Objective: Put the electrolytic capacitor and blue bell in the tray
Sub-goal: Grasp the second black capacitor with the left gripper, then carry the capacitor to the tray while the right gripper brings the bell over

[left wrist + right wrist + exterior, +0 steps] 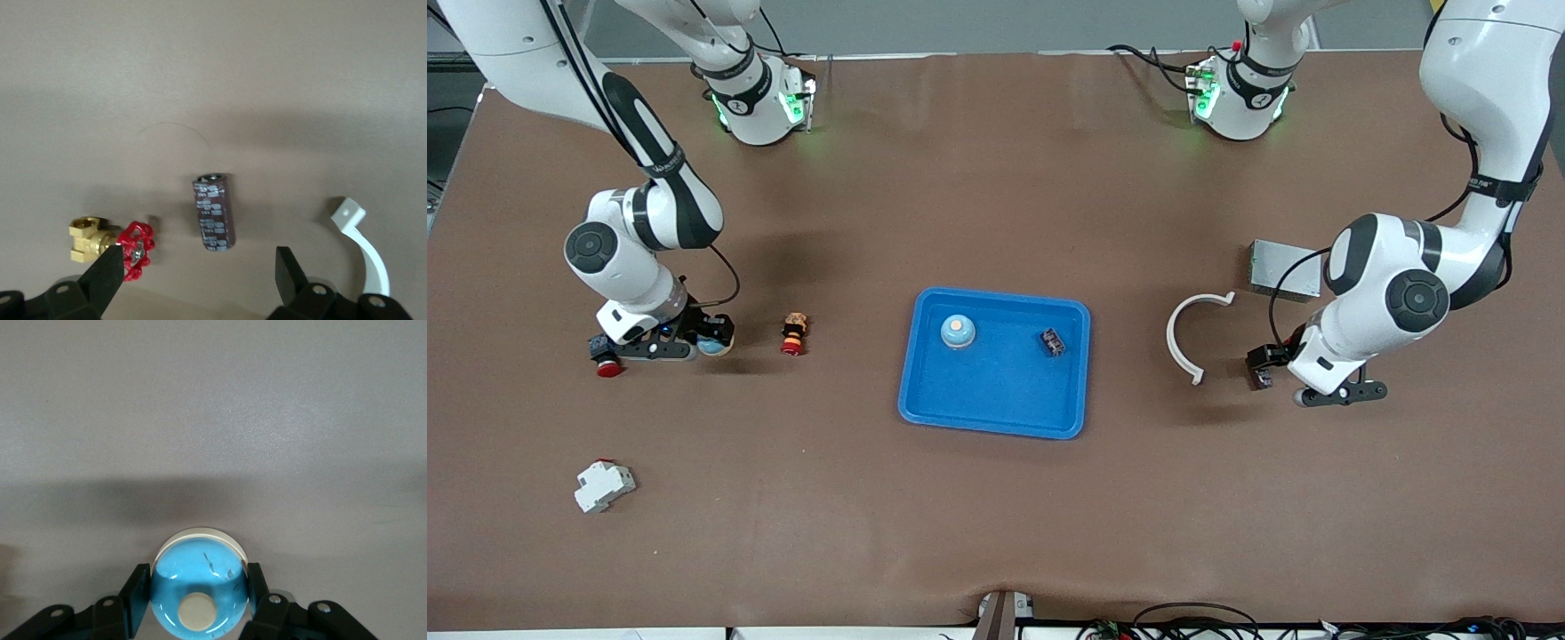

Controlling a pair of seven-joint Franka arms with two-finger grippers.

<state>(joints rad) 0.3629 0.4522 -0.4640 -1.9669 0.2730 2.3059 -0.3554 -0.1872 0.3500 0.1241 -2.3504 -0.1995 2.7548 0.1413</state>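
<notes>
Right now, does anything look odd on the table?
Yes: one blue bell already sits in the tray, yet the right gripper, toward its own end of the table, grips a second blue bell.

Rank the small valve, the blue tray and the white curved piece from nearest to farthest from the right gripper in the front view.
1. Small valve, beside the right gripper.
2. Blue tray, mid-table.
3. White curved piece, toward the left arm's end.

capacitor (1263,377) mostly hidden under left arm
</notes>
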